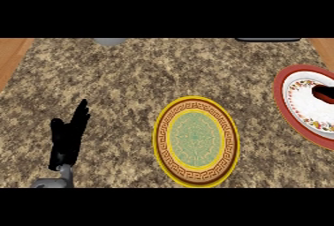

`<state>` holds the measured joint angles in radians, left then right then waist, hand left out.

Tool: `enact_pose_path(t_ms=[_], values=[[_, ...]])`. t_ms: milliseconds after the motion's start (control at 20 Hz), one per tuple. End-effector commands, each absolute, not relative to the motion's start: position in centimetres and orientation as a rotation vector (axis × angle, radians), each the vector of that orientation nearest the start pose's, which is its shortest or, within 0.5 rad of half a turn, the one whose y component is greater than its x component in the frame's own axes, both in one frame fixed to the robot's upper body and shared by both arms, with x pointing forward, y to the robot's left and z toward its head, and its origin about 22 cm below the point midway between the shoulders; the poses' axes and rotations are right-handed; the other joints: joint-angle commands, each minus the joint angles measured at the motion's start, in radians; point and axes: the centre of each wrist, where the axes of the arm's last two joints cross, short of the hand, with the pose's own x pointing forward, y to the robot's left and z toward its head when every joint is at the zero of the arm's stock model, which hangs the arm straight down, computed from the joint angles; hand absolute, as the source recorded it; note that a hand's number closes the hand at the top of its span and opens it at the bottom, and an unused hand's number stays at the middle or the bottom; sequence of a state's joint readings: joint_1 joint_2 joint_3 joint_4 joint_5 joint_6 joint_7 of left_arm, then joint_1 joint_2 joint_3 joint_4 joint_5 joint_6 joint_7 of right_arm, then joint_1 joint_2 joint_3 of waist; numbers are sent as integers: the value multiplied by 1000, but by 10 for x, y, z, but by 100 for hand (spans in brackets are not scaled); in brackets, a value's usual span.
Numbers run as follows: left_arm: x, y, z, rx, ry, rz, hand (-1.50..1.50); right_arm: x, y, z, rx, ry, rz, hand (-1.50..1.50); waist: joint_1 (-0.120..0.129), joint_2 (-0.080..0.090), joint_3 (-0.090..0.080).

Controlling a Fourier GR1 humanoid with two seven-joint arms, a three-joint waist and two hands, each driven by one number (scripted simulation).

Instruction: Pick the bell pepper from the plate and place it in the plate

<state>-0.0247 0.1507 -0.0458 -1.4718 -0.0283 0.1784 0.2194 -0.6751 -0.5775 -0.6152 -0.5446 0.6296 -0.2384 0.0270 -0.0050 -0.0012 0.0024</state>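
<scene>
Bell pepper [324,93]: dark red shape at the 3 o'clock edge of the head view, lying on the red-rimmed plate [282,95], partly cut off by the frame.

Red-rimmed plate has a white centre with a floral band; only its left portion shows. Yellow-rimmed plate [196,141], brown key-pattern ring around a green centre, lies at roughly 5 o'clock from view centre on the speckled granite counter [130,79], near the red-rimmed plate but apart from it. Left hand [68,139] sits at 8 o'clock, fingers straight and pointing up, held close together, thumb slightly apart; it touches nothing and is well apart from both plates. Right hand shows only its fingertips, at the right edge over the bell pepper. Grey round object [109,41] at 11 o'clock, dark flat object [267,39] at 1 o'clock, both cropped.
</scene>
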Motion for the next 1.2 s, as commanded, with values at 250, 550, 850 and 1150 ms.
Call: enact_pose_path(t_ms=[250, 550, 850, 1150], values=[[241, 259, -2, 247, -1280, -24, 0, 299, -492, 45, -922, -1407, -387, -150, -4, -2, -2], [251, 249, -6, 258, -1287, -25, 0, 290, -482, 38, -831, -1485, -351, -150, 1, 0, -3], [248, 254, -17, 261, -1288, -30, 0, 273, -490, 32, -860, -1492, -326, -150, 6, 1, -2], [257, 260, -22, 260, -1284, -29, 0, 289, -465, 22, -908, -1464, -318, -150, 5, 1, -3]])
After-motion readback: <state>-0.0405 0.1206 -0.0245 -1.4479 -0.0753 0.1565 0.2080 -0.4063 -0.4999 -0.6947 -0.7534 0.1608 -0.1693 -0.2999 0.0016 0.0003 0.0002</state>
